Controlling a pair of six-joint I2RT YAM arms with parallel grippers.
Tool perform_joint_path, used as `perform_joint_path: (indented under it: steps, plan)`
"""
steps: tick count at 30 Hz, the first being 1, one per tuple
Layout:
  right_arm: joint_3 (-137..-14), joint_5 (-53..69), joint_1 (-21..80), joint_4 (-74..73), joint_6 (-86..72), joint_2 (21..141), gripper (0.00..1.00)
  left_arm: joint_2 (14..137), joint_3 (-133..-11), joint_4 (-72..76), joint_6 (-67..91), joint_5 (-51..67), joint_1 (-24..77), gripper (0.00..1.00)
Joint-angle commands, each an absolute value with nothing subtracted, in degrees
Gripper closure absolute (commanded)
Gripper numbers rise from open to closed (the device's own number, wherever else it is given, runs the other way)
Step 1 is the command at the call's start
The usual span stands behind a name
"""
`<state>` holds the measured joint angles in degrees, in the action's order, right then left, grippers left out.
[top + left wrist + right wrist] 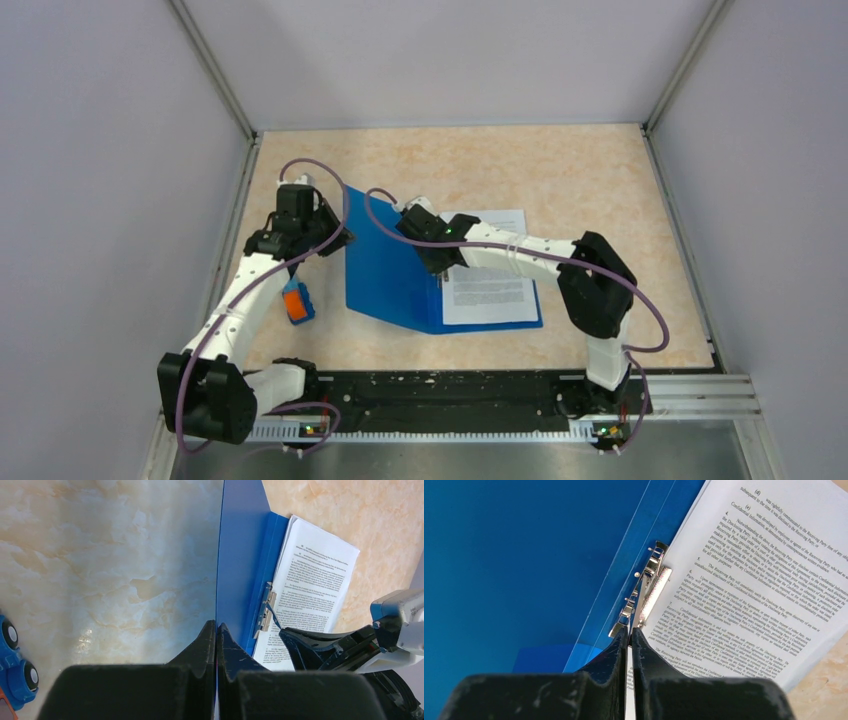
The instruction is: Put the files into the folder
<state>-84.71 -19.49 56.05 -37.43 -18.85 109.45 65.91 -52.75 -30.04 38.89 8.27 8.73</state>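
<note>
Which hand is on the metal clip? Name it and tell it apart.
The right hand: its fingertips are shut on the metal clip beside the files. The left hand instead pinches the raised cover edge of the blue folder.

Left arm (235, 305): white shells on the long links, chunky black housings at every joint.
Right arm (520, 255): same build, and there's a big black block at the elbow.
Cables (340, 200): purple, one slack loop running along each arm.
Left gripper (216, 630): matte black wedge fingers, scuffed pale at the edges.
Right gripper (629, 632): black too, tapering to thin tips, fine scratches showing.
Right wrist light (450, 232): a tiny green glow on black.
Bases (300, 385): black, and little green lights show below them.
</note>
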Motion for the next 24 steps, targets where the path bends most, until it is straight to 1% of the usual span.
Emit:
perform_joint_path:
  steps: [1, 6, 18, 24]
  plan:
    - [-83.31, -17.76, 57.54, -39.02, -20.43, 105.71, 0.99, 65.6, -51.81, -26.82, 39.17, 5.12, 8.61, 1.0]
    - [-80.93, -17.11, 58.29, -38.88, -21.51, 104.97, 1.0, 65.72, -51.09, -26.47, 39.6, 3.83, 8.61, 1.0]
    - [-68.69, -12.49, 59.32, -32.42, -24.91, 103.25, 1.0, 66.0, -50.28, -25.93, 40.56, 2.63, 8.61, 1.0]
    - [-67.09, -11.69, 59.28, -30.47, -25.32, 105.01, 1.0, 66.09, -50.4, -25.76, 40.65, 2.87, 8.61, 1.0]
